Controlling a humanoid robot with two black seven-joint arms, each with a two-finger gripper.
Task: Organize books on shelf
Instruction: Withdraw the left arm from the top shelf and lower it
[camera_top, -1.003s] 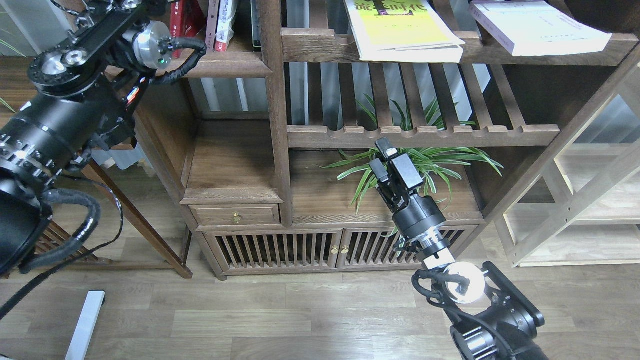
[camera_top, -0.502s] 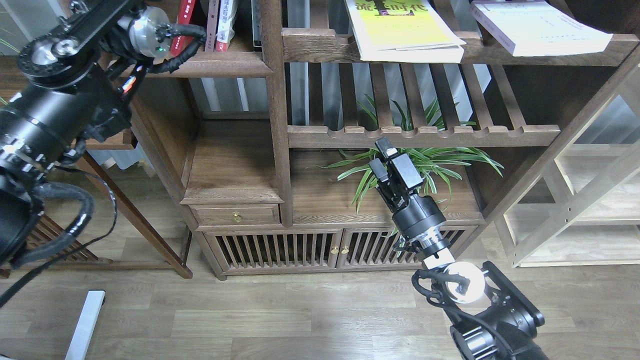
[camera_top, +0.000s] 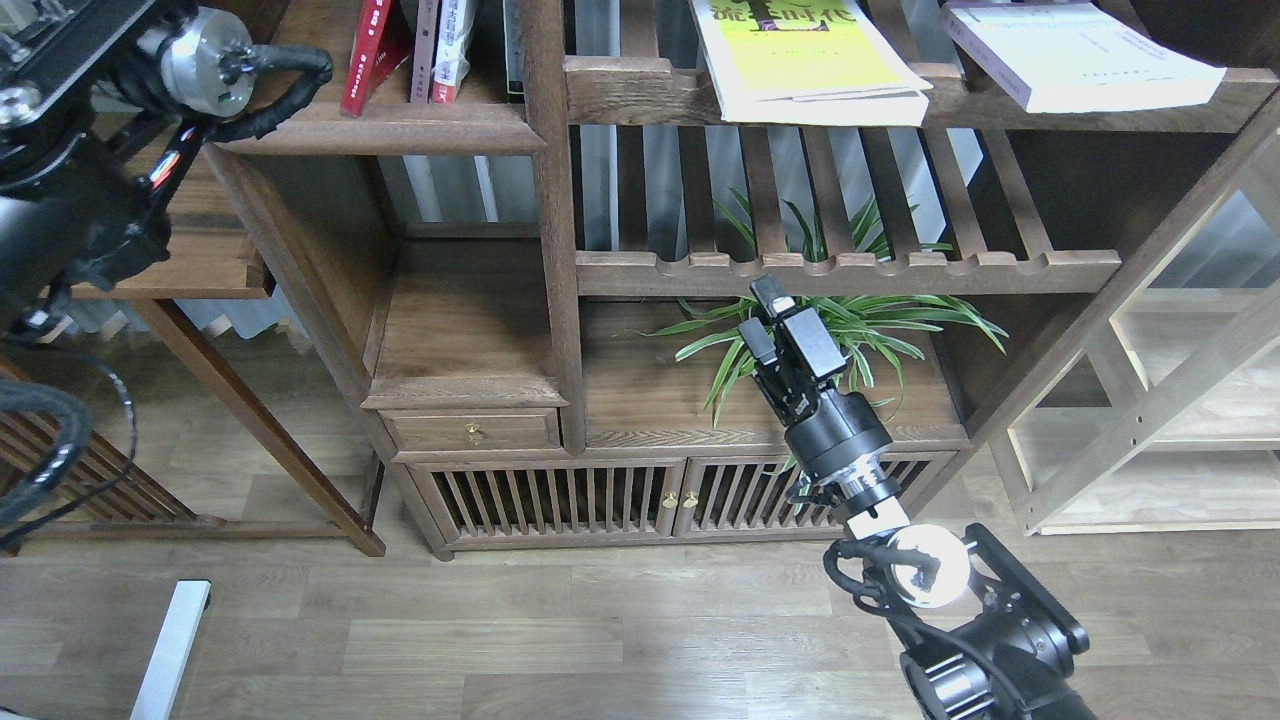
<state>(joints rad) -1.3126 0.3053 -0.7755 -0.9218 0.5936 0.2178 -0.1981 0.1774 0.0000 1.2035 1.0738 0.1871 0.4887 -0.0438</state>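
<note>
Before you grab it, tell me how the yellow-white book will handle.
The yellow-white book lies flat, overhanging its slatted shelf, so it would probably slide out easily. It looks thin and soft-covered, likely to flop if pinched at one edge. Probably light for its size.

left claw out of frame, yellow-white book (camera_top: 800, 60) top cropped

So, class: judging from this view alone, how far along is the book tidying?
Looks done: the red book stands on the solid shelf beside other upright books. In hand: nothing visible; the right pincer holds nothing, and the left arm's end is out of view. Left: the yellow book and pale book lie flat on the slatted shelf.
</note>
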